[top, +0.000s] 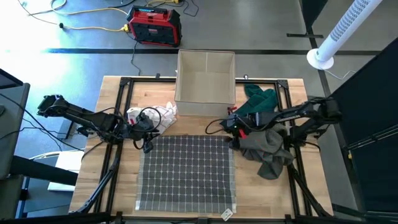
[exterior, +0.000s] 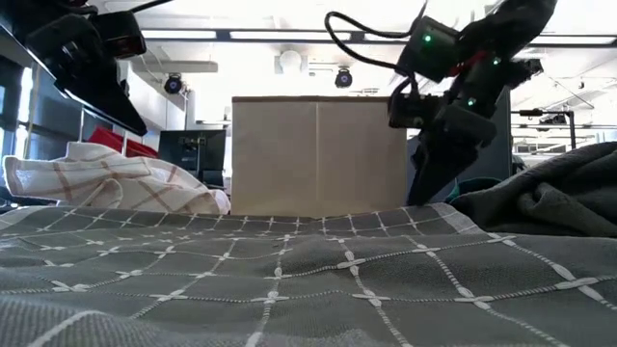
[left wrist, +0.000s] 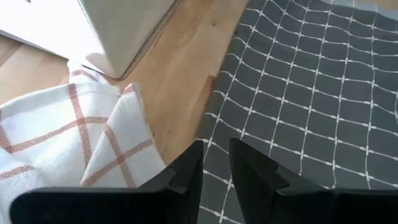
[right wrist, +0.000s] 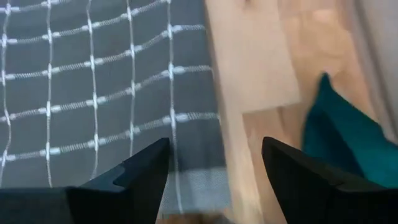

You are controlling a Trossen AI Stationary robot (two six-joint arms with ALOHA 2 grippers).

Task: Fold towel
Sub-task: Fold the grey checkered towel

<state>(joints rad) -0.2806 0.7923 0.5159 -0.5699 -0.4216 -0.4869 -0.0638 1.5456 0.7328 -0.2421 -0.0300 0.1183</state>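
Note:
A grey towel with a white grid [top: 186, 174] lies spread flat on the wooden table, filling the foreground of the low view [exterior: 308, 280]. My left gripper [top: 147, 145] hovers over the towel's far left corner. In the left wrist view its fingers [left wrist: 216, 152] stand a narrow gap apart above the towel's edge [left wrist: 214, 118]. My right gripper [top: 231, 134] hangs above the far right corner. Its fingers [right wrist: 214, 162] are wide open over the towel's edge [right wrist: 211, 124], and they reach down to about the towel's surface in the low view [exterior: 439, 116].
A cardboard box [top: 205, 76] stands beyond the towel's far edge. A white cloth with red checks [top: 155, 115] lies by the left gripper. A teal cloth [top: 258, 99] and a dark grey heap [top: 267, 149] lie on the right. Black frame rails [top: 121, 124] border the table.

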